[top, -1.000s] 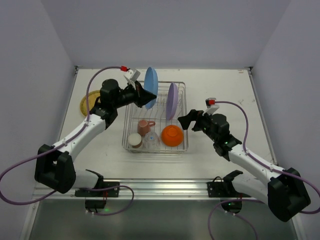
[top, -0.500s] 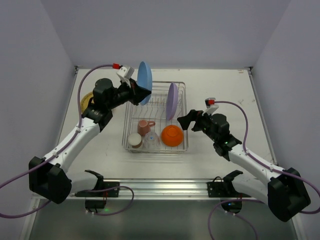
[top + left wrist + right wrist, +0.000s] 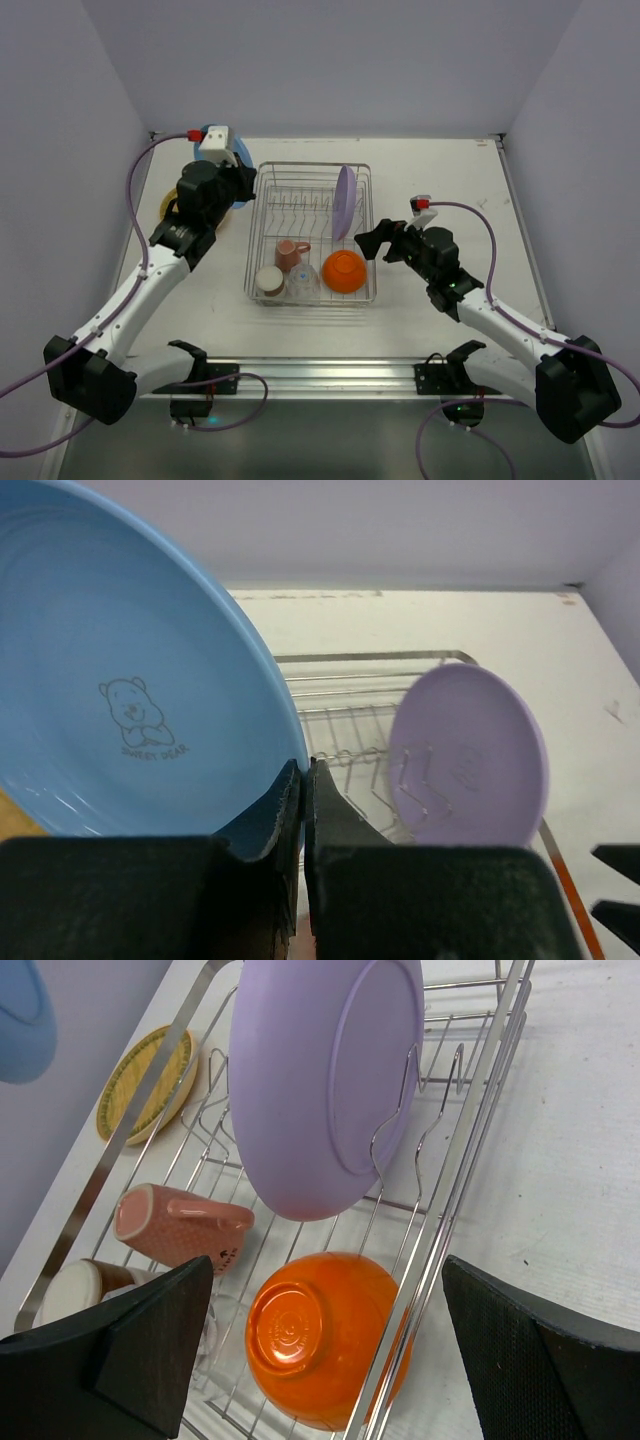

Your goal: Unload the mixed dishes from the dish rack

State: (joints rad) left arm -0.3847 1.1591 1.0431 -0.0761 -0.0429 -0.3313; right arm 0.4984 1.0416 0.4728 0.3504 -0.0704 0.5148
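My left gripper (image 3: 236,180) is shut on the rim of the light-blue plate (image 3: 240,160), holding it in the air left of the dish rack (image 3: 262,215). In the left wrist view the fingers (image 3: 303,780) pinch the plate (image 3: 130,680) at its edge. The lavender plate (image 3: 344,200) stands upright in the prongs. The pink mug (image 3: 292,252), cream cup (image 3: 268,281), clear glass (image 3: 303,283) and orange bowl (image 3: 345,270) lie in the rack's near half. My right gripper (image 3: 372,243) is open and empty at the rack's right side, above the bowl (image 3: 320,1340).
A yellow plate (image 3: 168,207) lies flat on the table left of the rack, partly hidden by my left arm; it also shows in the right wrist view (image 3: 145,1085). White walls close in the table at the left, back and right.
My left gripper has carried the light-blue plate up out of the rack prongs and leftward, over the yellow plate's side. The right arm has not moved.
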